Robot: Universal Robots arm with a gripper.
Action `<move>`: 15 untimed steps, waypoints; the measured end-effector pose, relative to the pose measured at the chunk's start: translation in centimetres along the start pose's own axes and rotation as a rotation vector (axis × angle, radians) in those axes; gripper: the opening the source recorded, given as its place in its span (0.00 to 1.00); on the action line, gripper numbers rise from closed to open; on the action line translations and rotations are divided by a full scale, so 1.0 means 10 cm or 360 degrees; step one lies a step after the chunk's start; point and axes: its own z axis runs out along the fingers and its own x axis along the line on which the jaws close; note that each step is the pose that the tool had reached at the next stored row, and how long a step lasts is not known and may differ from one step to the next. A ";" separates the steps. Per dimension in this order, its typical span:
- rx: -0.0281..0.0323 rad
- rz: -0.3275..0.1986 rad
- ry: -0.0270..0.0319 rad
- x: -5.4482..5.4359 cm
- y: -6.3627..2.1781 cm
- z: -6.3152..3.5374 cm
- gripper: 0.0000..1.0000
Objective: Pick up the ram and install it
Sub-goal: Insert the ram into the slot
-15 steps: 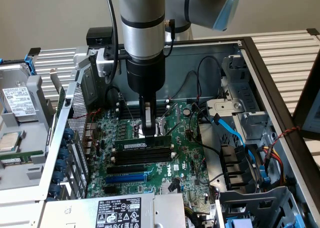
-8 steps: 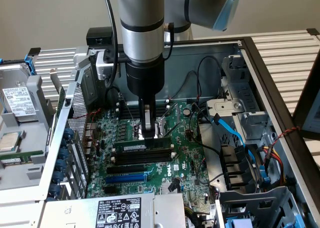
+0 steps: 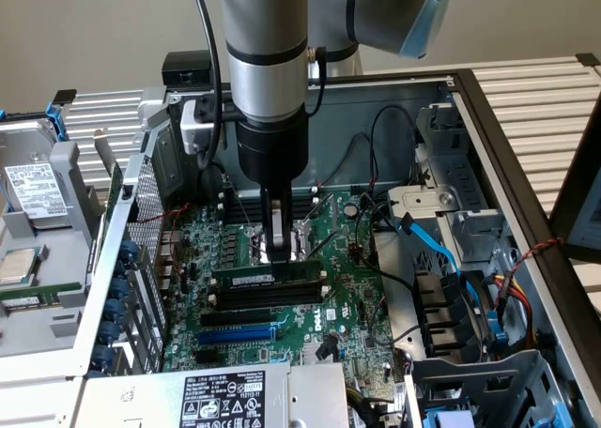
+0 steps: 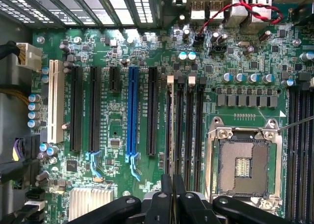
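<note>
Green ram (image 3: 268, 276) sits ctr frame, just above the bare black slots (image 3: 266, 298), pinched by your nearly-closed end effector (image 3: 277, 252). If it's tilted, pushing could bend it or miss.

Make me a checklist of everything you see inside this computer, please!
Surface: motherboard inside an open case.
Job's things: ram standing on edge along the black slots, next to the empty socket.
Clutter: loose wires and a labelled power supply.
Grippers: gripper shut on the ram's top edge.
Cables: blue cable at the exterior view's right, away from the ram.
Surroundings: drive at the exterior view's left; slatted top behind the case.
</note>
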 end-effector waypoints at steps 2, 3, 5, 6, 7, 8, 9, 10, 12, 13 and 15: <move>0.00002 -0.0001 0.00005 0.00 0.000 0.010 0.13; 0.00001 -0.0001 0.00009 0.00 0.000 0.016 0.13; 0.00001 -0.0001 0.00016 0.00 0.001 0.027 0.13; 0.00002 -0.0001 0.00021 0.00 0.001 0.031 0.13; 0.00001 -0.0001 0.00028 0.00 0.001 0.035 0.13; 0.00000 -0.0001 0.00036 0.00 0.001 0.036 0.13; 0.00001 -0.0001 0.00045 0.00 0.002 0.038 0.13; 0.00002 -0.0001 0.00051 0.00 0.002 0.040 0.13; 0.00010 -0.0001 0.00065 0.00 0.002 0.046 0.13; 0.00013 -0.0001 0.00078 0.00 0.002 0.049 0.13; 0.00024 -0.0001 0.00118 0.00 0.002 0.053 0.13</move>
